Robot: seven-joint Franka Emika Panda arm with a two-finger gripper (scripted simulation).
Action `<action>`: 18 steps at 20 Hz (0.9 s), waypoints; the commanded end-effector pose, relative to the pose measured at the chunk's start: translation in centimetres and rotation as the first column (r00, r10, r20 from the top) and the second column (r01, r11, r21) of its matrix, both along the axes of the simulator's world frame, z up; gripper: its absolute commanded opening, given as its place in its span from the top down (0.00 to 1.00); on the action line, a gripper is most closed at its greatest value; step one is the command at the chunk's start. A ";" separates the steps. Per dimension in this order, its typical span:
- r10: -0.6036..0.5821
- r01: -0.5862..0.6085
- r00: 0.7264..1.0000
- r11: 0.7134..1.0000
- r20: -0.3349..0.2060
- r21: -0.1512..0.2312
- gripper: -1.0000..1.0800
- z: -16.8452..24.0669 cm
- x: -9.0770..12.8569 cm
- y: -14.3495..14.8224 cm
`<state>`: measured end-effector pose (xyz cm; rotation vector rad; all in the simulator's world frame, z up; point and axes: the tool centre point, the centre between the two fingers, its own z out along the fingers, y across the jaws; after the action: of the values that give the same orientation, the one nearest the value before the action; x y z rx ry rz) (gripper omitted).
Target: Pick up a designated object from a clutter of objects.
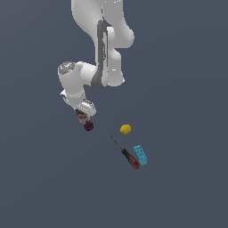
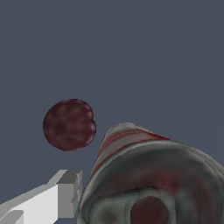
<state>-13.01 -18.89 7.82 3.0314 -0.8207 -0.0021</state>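
The white arm (image 1: 100, 49) reached down from the top of the exterior view, its wrist bent toward that view's left; the gripper (image 1: 82, 116) hung low there, and the red-and-white can (image 1: 82, 117) sat right at its tip, partly hidden by the hand; in the wrist view the can (image 2: 148, 175) filled the near foreground, its dark metallic end facing the camera and its red-striped side running away from it, with one pale finger (image 2: 61, 194) pressed close against its side; the other finger was out of sight, so whether the hand was truly clamped on the can could not be told; the dark red berry ball (image 1: 88, 126) lay just beside the can's far end, and in the wrist view the ball (image 2: 69, 124) stood a little apart from the can on the grey ground; the yellow lemon (image 1: 125, 129) lay off toward the exterior view's right, well apart from the gripper; lower still, the screwdriver (image 1: 127, 155) with its red-and-black handle lay aslant, and the cyan toy brick (image 1: 140, 155) rested just beside the handle.
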 end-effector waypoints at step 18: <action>0.000 0.000 1.000 1.000 0.001 0.001 1.00 0.0 0.1 0.2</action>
<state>-13.00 -18.82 7.72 3.0322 -0.8216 -0.0036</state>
